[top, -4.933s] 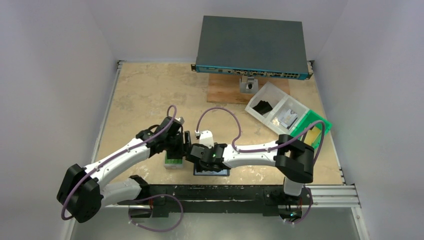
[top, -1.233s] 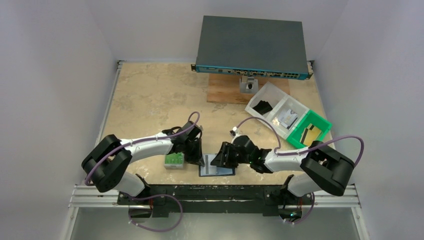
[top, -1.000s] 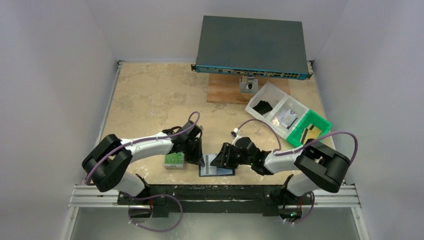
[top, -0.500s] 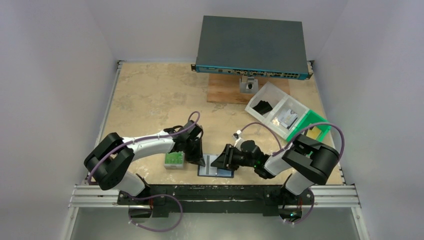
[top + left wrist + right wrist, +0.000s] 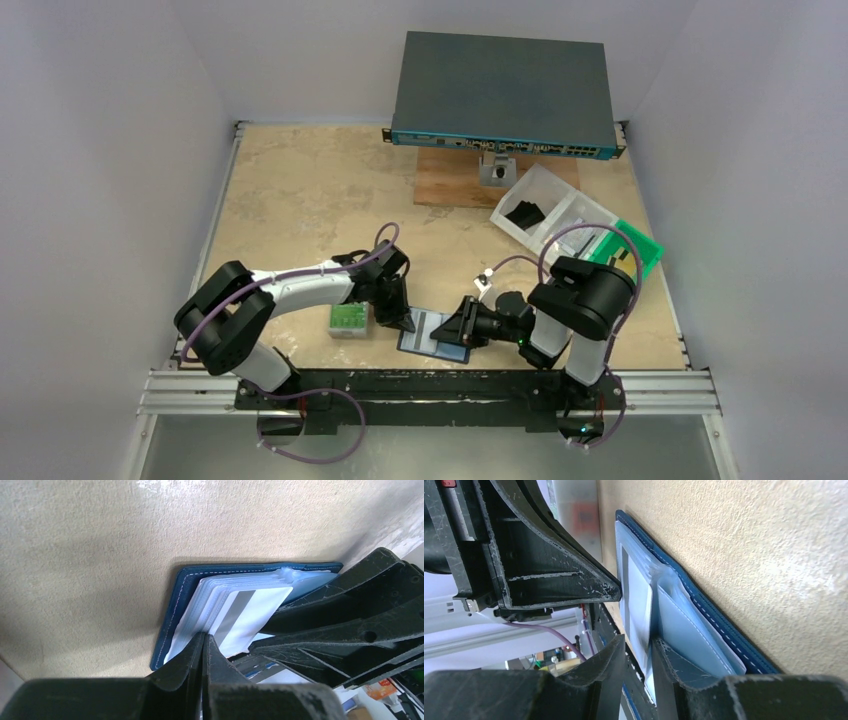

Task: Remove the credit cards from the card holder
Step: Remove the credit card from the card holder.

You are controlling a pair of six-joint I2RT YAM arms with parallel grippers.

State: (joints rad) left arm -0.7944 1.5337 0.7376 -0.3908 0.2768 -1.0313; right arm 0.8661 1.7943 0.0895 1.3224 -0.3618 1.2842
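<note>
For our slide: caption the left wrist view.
Shut left hand touching the open card holder, a striped credit card visible in its sleeve.

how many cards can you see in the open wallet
1: a white card with a grey stripe, tucked in the clear sleeves of the open blue wallet. More may be hidden in the other sleeves.

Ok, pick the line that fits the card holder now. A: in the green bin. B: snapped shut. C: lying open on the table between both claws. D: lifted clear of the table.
C: the card holder lies open on the table, clear sleeves showing, left claw and right claw at its opposite ends.
</note>
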